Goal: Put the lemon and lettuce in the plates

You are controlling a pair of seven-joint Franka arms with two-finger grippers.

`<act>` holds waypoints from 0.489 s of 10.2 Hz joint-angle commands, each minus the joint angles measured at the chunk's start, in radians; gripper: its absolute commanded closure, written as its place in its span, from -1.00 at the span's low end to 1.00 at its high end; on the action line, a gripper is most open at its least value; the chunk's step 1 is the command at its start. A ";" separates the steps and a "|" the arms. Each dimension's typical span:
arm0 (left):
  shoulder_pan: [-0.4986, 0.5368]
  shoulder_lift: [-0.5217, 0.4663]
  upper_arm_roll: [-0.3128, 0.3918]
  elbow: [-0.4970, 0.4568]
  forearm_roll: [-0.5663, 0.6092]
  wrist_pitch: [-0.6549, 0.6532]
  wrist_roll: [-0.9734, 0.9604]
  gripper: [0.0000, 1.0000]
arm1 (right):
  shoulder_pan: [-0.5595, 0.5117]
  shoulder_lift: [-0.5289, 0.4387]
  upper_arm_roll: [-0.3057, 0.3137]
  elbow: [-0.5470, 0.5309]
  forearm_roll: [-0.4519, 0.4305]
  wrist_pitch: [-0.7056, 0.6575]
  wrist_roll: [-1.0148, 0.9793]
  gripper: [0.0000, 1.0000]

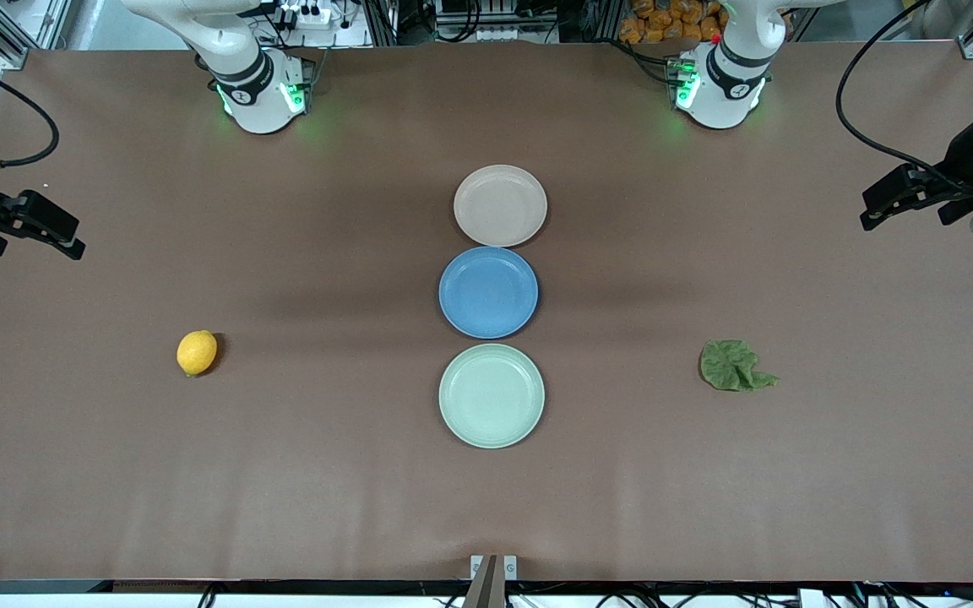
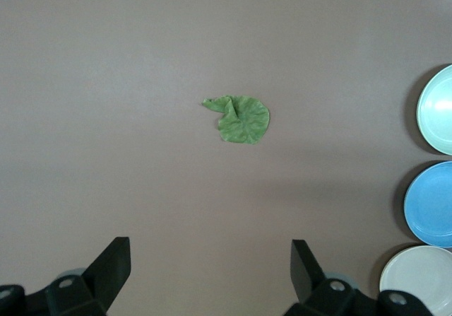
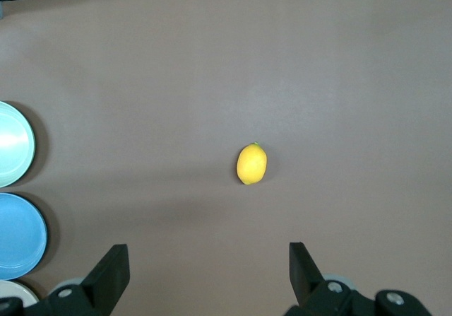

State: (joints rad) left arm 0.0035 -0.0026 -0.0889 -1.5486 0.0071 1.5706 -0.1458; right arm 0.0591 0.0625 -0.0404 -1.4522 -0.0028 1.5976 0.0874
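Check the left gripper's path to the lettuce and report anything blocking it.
Nothing visible blocks it. The left gripper, open, hangs over bare table with the lettuce lying alone; the plates sit off to one side.

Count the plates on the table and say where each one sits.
3, in a row mid-table: the beige-pink plate farthest from the front camera, the blue plate in the middle, the mint green plate nearest. None looks hidden.
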 commanded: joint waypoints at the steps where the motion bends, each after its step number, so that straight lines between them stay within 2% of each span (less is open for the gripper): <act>1: 0.004 0.054 -0.002 -0.017 -0.021 0.041 0.037 -1.00 | -0.041 0.029 0.001 -0.013 0.014 0.005 -0.021 -1.00; 3: 0.003 0.088 -0.002 -0.137 -0.019 0.229 0.037 -1.00 | -0.077 0.110 0.001 -0.013 0.012 0.063 -0.020 -1.00; 5: 0.003 0.189 -0.003 -0.162 -0.006 0.327 0.043 -1.00 | -0.078 0.201 0.001 -0.014 0.007 0.108 -0.014 -1.00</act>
State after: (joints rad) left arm 0.0025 0.1375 -0.0901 -1.6997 0.0071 1.8533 -0.1284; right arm -0.0120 0.2003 -0.0486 -1.4828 -0.0029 1.6834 0.0789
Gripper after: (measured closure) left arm 0.000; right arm 0.000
